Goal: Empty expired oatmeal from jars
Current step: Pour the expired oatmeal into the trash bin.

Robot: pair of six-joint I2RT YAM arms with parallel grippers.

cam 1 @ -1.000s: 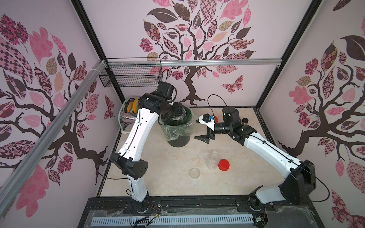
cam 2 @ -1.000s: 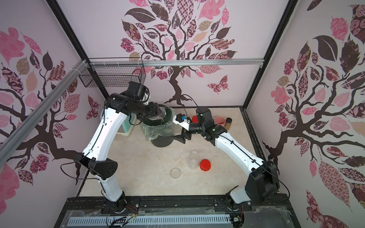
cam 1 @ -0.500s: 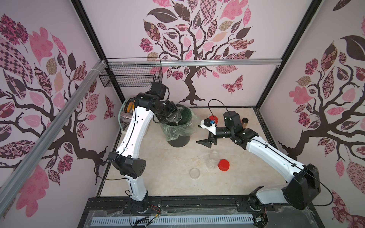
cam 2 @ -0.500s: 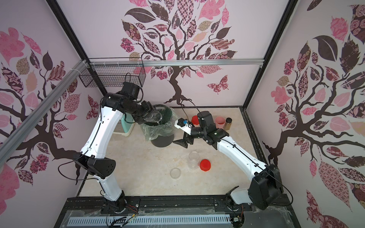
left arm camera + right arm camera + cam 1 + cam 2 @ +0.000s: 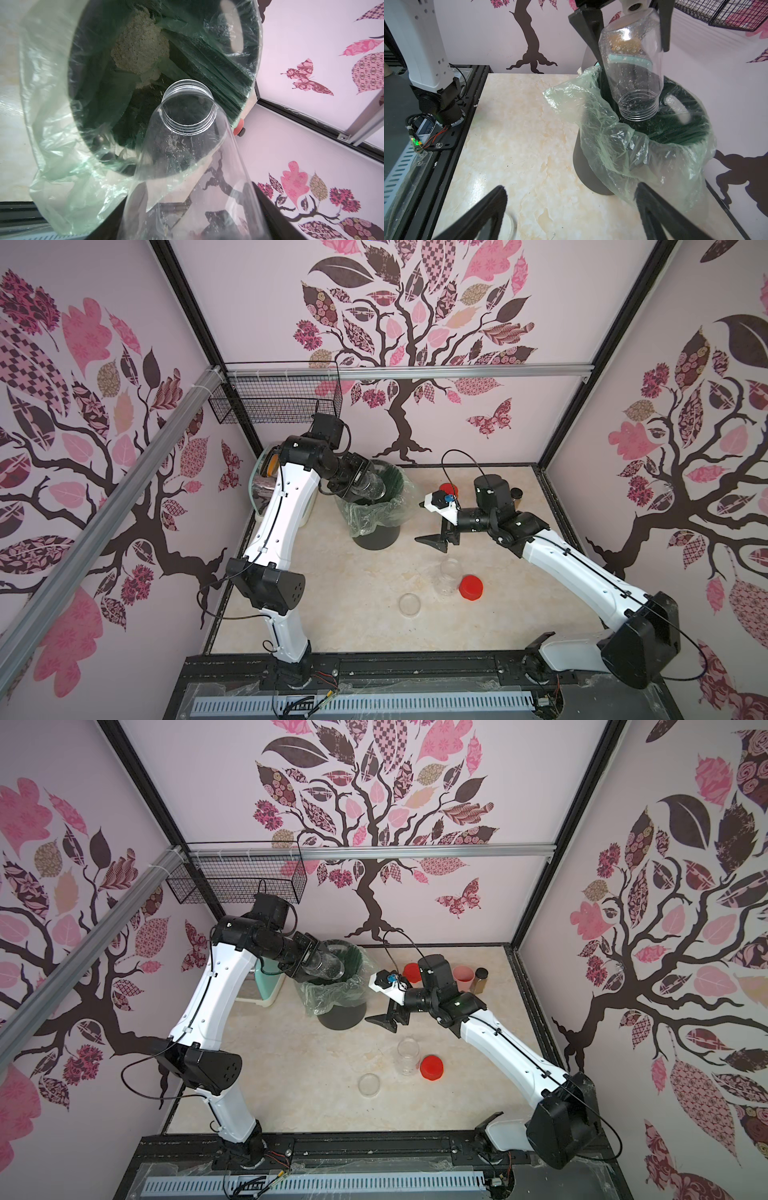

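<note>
My left gripper (image 5: pixel 362 485) is shut on a clear lidless jar (image 5: pixel 188 124), tipped mouth-down over the black bin (image 5: pixel 376 537) with its green liner. Only flecks cling to that jar's walls (image 5: pixel 633 79). A heap of pale oatmeal (image 5: pixel 138 47) lies inside the bin. My right gripper (image 5: pixel 436 537) hangs open and holds nothing, just right of the bin above the table. A second jar (image 5: pixel 448 576) stands open mid-table, with a red lid (image 5: pixel 471 587) and a clear lid (image 5: pixel 409 604) beside it. A red-lidded jar (image 5: pixel 412 972) stands at the back.
A pink cup (image 5: pixel 463 977) and a slim brown bottle (image 5: pixel 481 979) stand at the back right, behind my right arm. A pale green container (image 5: pixel 268 986) sits left of the bin. A wire basket (image 5: pixel 274 400) hangs on the back left rail.
My left gripper has turned with the jar still tipped over the bin. My right gripper has sunk a little toward the table and stays open.
</note>
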